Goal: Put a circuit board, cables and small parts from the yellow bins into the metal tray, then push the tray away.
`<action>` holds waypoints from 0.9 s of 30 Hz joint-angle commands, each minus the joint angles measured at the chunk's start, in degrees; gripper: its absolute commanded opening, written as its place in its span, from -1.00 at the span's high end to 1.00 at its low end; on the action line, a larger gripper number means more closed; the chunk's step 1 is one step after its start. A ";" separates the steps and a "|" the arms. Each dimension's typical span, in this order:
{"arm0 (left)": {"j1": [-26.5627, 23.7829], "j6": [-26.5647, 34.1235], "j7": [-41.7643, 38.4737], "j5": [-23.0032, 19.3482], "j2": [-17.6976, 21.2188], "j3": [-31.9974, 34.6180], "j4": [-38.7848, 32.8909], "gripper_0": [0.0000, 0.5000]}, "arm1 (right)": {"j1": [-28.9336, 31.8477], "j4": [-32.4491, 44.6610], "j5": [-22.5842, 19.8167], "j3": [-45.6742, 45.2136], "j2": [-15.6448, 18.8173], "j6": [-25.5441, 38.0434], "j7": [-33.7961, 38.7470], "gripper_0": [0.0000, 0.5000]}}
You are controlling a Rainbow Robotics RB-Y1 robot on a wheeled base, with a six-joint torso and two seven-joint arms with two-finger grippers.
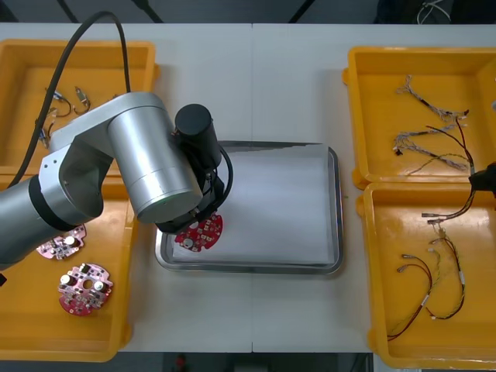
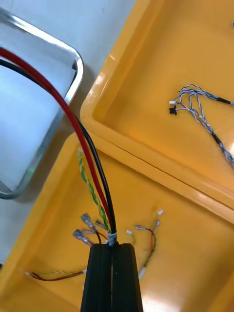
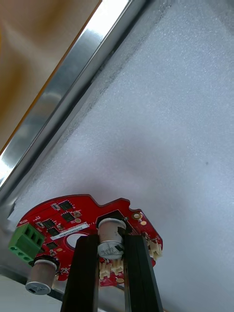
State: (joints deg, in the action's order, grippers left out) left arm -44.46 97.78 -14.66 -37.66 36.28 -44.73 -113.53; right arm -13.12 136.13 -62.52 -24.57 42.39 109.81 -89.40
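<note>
Left gripper (image 1: 198, 230) sits at roughly 8 o'clock in the metal tray (image 1: 335, 203), fingers (image 3: 86, 273) clamped on a silver cylinder standing up from a round red circuit board (image 3: 73, 222). The board lies over the tray's white lining, close to the shiny rim (image 3: 73, 97); whether it touches the lining can't be told. Green terminal block (image 3: 23, 241) on the board's edge, to one side of the fingers. Right gripper (image 1: 484, 180) at 3 o'clock on the table, above the seam between the two right yellow bins (image 1: 358, 186). Its fingers are pressed together at the tips on a red and black cable (image 2: 73, 122), which runs up and away from them toward the tray corner. A green and yellow twisted wire (image 2: 90, 185) lies just beside it, and more loose cables (image 2: 204, 114) lie in the far bin. Two other circuit boards (image 1: 84, 289) rest in the left bin at 8 o'clock; small metal parts (image 1: 66, 101) in the bin at 10 o'clock.
</note>
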 commanded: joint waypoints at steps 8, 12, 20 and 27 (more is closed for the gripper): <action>-2.48 -3.30 2.62 1.01 -1.48 -2.55 2.88 0.94 | -4.46 2.30 -0.06 3.47 -1.08 0.19 3.80 1.00; -2.48 -3.65 2.97 0.31 -1.56 -2.90 3.58 0.87 | -4.72 2.30 0.82 3.47 -2.22 0.19 3.80 1.00; -2.48 -4.53 2.97 -0.22 -1.56 -3.43 3.49 0.08 | -4.72 2.30 0.55 3.65 -2.40 0.19 3.80 1.00; -2.65 -5.23 2.97 -0.04 -1.56 -3.34 3.23 -0.38 | -4.64 2.30 0.82 4.09 -2.40 0.19 3.97 1.00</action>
State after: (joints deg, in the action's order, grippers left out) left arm -44.52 93.24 -14.65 -37.34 36.01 -47.27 -109.46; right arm -16.42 136.79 -62.13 -21.56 40.63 109.81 -87.06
